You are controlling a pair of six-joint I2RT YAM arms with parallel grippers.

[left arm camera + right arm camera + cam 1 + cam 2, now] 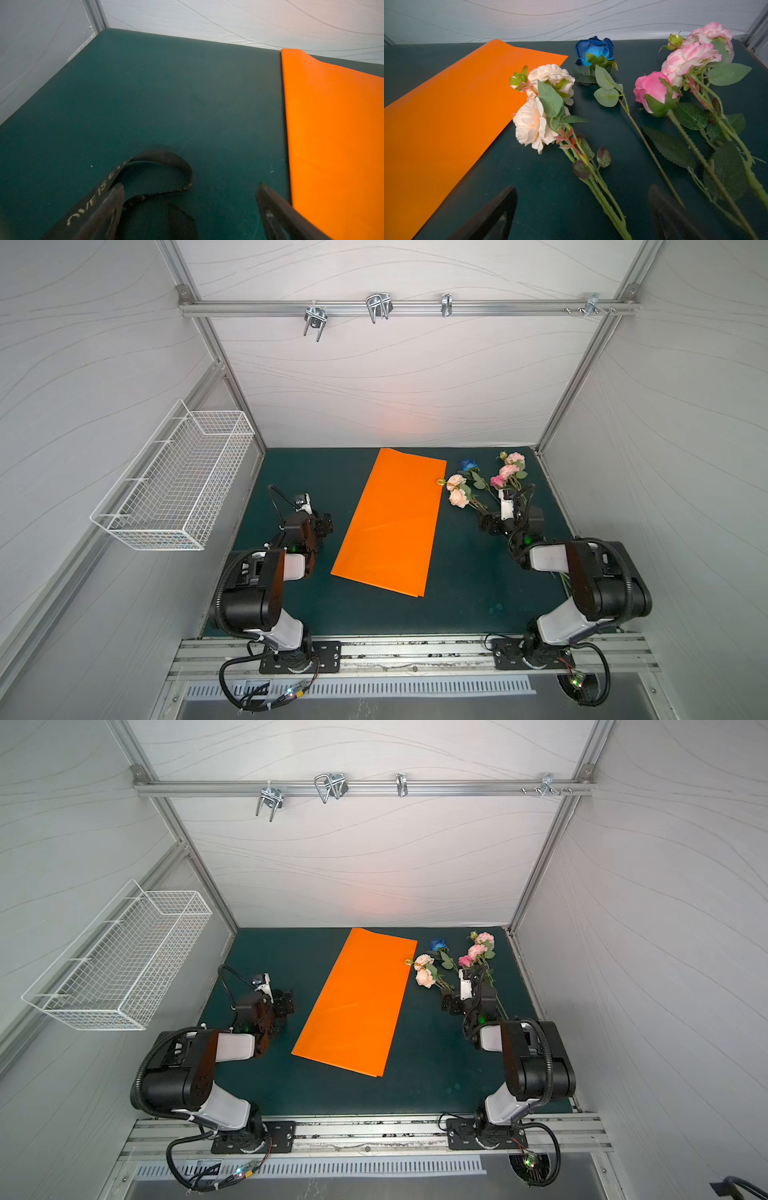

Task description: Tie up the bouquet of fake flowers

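Green bouquet stems (623, 226) run beneath the right tool (581, 193).

Both top views are evenly lit, soft light, barely any shadows. The orange paper (390, 526) bounces a warm glow onto the back wall (395, 423). Wrist views look dimmer, and the close-up fingers (108, 209) are blurry, with wide-angle stretch at the edges.

Spread fingers (274, 209) over looped black lettered ribbon (176, 160).
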